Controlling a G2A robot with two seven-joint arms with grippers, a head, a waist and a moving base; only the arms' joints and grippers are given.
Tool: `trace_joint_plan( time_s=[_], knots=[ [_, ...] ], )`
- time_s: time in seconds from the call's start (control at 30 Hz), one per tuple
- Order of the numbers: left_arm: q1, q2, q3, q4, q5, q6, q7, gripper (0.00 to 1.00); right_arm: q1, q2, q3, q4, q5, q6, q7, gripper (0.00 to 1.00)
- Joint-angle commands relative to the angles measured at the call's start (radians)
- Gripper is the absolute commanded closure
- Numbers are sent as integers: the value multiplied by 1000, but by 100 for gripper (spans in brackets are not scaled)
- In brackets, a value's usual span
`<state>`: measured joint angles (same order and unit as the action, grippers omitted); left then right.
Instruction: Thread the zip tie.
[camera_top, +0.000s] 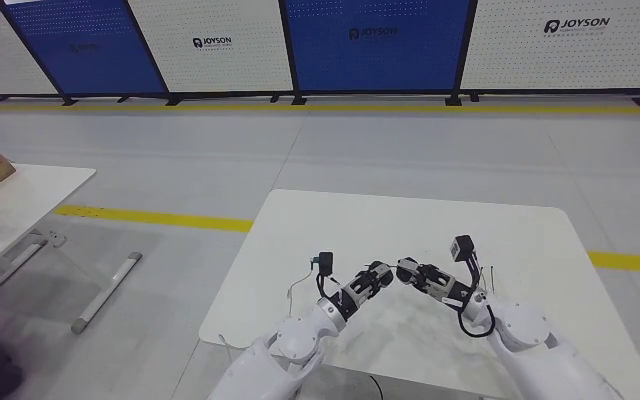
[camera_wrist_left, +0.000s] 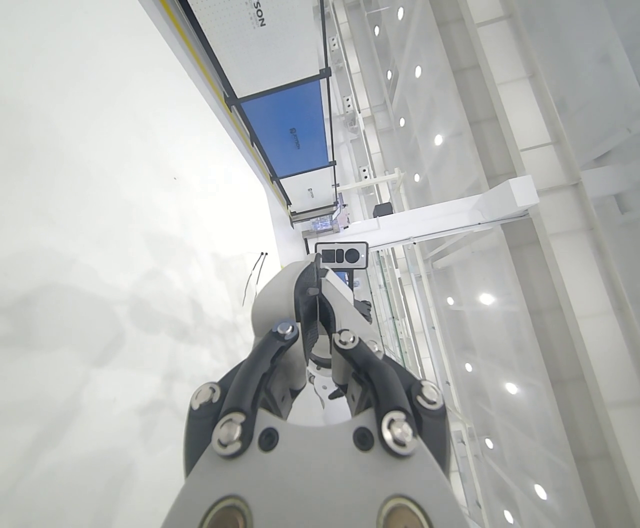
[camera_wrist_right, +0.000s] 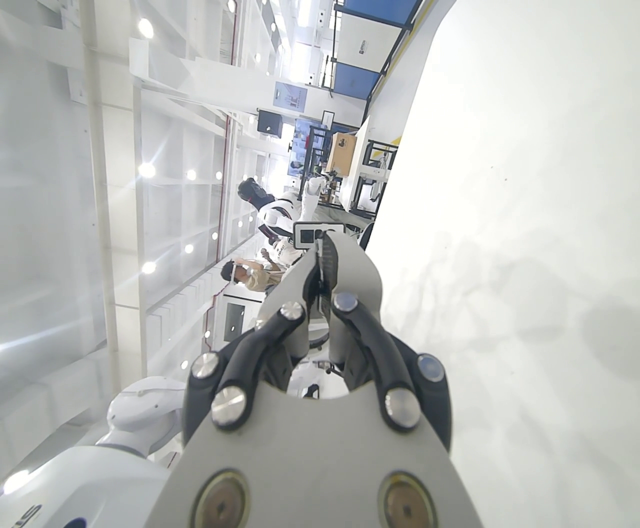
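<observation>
Over the middle of the white table (camera_top: 300, 230) my two grippers meet tip to tip. The left gripper (camera_top: 383, 272) comes in from the left, and its fingers are pressed together (camera_wrist_left: 316, 262). A thin black zip tie (camera_wrist_left: 317, 305) runs along the seam between them. My right gripper (camera_top: 407, 269) faces it from the right, also shut (camera_wrist_right: 322, 240), with a thin strip of the zip tie (camera_wrist_right: 323, 272) pinched between its ribbed pads. A short stretch of tie between the two grippers is visible.
Spare black zip ties (camera_wrist_left: 255, 277) lie on the table beyond the right arm (camera_top: 487, 275). A second white table (camera_top: 30, 190) stands off to the left, with grey floor between the two.
</observation>
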<state>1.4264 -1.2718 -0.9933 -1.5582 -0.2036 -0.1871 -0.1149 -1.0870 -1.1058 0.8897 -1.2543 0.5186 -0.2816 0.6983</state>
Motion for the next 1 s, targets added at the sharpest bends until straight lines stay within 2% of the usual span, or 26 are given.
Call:
trace_joint_plan(
  time_s=[0.0, 0.13, 0.23, 0.4, 0.43, 0.83, 0.9, 0.97],
  knots=[
    [-1, 0, -1, 0, -2, 1, 1, 100, -7, 1, 15, -3, 4, -4, 0, 0],
    [7, 1, -18, -7, -28, -1, 6, 100, -26, 7, 56, -8, 19, -10, 4, 0],
    [20, 4, -48, -12, -69, -9, 12, 100, -51, 16, 104, -14, 41, -21, 9, 0],
    [45, 12, -91, -17, -138, -5, -35, 100, -111, 34, 182, -48, 70, -33, 32, 0],
    [49, 12, -95, -19, -159, -1, -50, 100, -111, 34, 182, -48, 70, -33, 32, 0],
    [48, 11, -97, -23, -169, -3, -37, 100, -111, 34, 182, -48, 70, -33, 32, 0],
    [50, 9, -108, -42, -189, -29, -4, 100, -111, 34, 182, -48, 70, -33, 32, 0],
    [61, 10, -123, -64, -206, -51, 2, 100, -111, 34, 182, -48, 70, -33, 32, 0]
  ],
)
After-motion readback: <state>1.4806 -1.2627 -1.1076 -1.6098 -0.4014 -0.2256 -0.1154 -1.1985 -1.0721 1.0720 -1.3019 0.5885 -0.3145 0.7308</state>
